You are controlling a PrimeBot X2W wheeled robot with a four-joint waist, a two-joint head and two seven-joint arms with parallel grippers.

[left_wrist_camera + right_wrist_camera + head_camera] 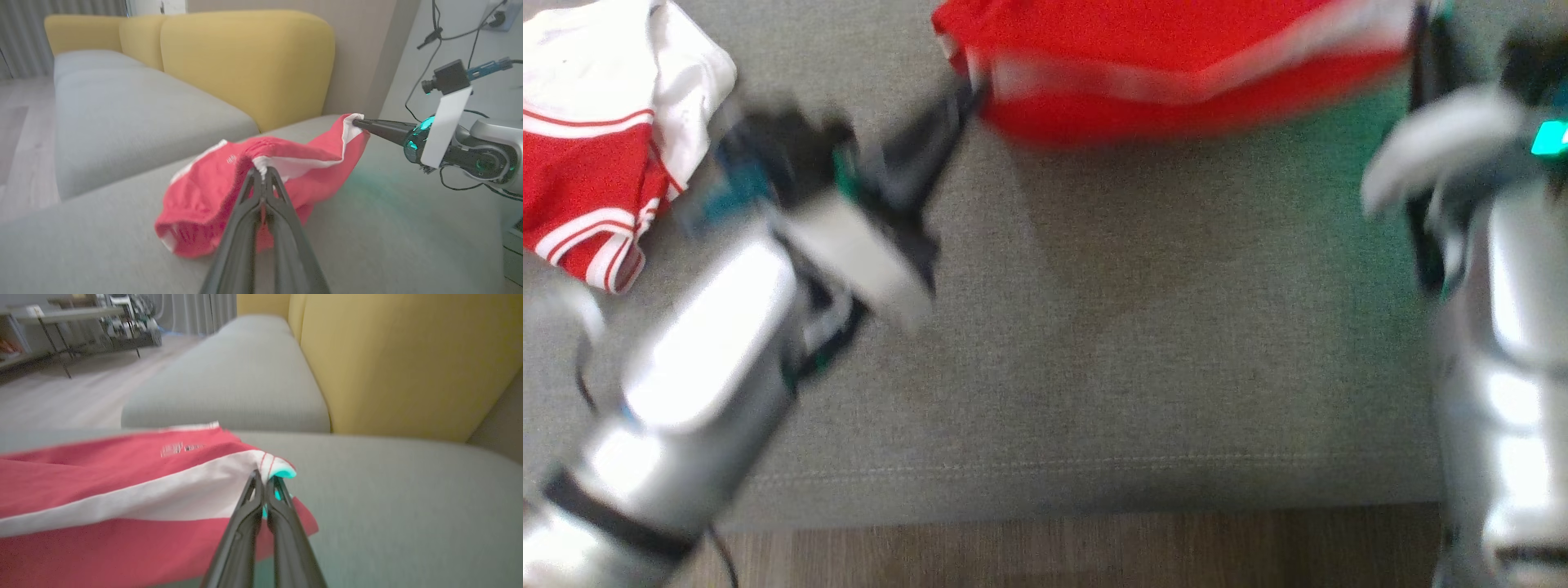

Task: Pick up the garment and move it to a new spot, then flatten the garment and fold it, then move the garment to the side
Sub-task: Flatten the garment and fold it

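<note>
A red garment with a white band [1168,73] hangs stretched between both grippers above the grey sofa seat [1094,327], blurred in the head view. My left gripper [970,94] is shut on its left end; in the left wrist view the left gripper [263,173] pinches the white-edged fold of the garment [212,192]. My right gripper [1421,24] is shut on the right end; the right wrist view shows the right gripper [263,479] clamped on the white corner of the garment [102,477]. The garment's lower part sags onto the cushion.
A second red and white garment [605,139] lies crumpled at the seat's far left. Yellow back cushions [245,61] stand behind the seat. The seat's front edge and wooden floor [1094,547] lie below. Cables and a wall socket [496,16] are on the right.
</note>
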